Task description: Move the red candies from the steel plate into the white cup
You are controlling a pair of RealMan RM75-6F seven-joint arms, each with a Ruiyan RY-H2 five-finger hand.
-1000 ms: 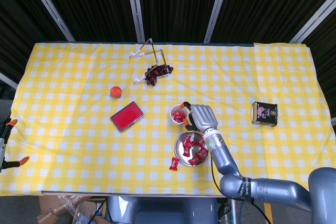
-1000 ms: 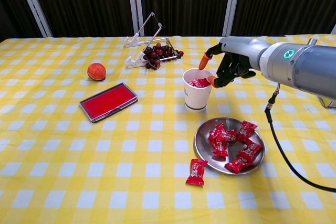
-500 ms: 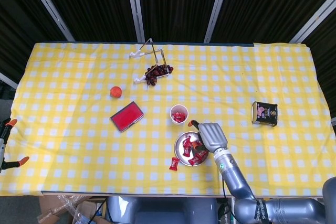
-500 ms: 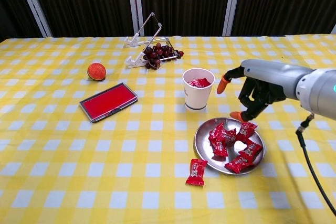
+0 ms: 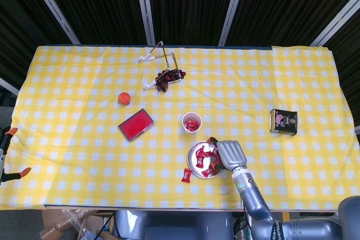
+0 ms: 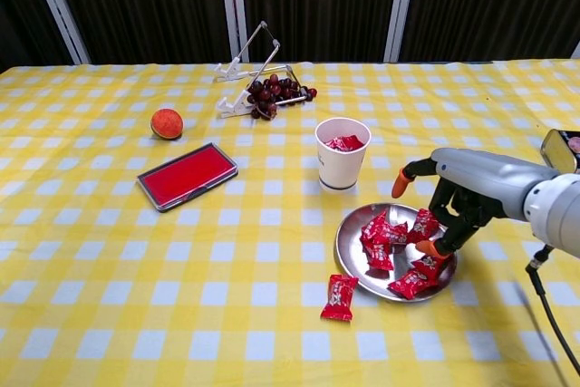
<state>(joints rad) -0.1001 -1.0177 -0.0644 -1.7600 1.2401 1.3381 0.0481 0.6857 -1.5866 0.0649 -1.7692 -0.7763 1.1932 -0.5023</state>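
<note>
The red candies (image 6: 395, 246) lie heaped on the steel plate (image 6: 352, 253), near-right of the white cup (image 6: 342, 153); one strays on the tabletop (image 6: 109, 269). Light, crinkly, slippery wrappers: pinch a twisted end. The right hand (image 6: 450, 208) hovers spread, fingertips (image 6: 431, 247) touching the pile, nothing visibly pinched

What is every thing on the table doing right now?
white cup: upright, red candies inside
steel plate: flat, holding several red candies
loose candy: lying on the cloth beside the plate
right hand: down over the plate, fingertips at the candies, grasp unclear
red case: closed, lying flat
grapes: lying by the wire stand
orange fruit: resting alone
</note>
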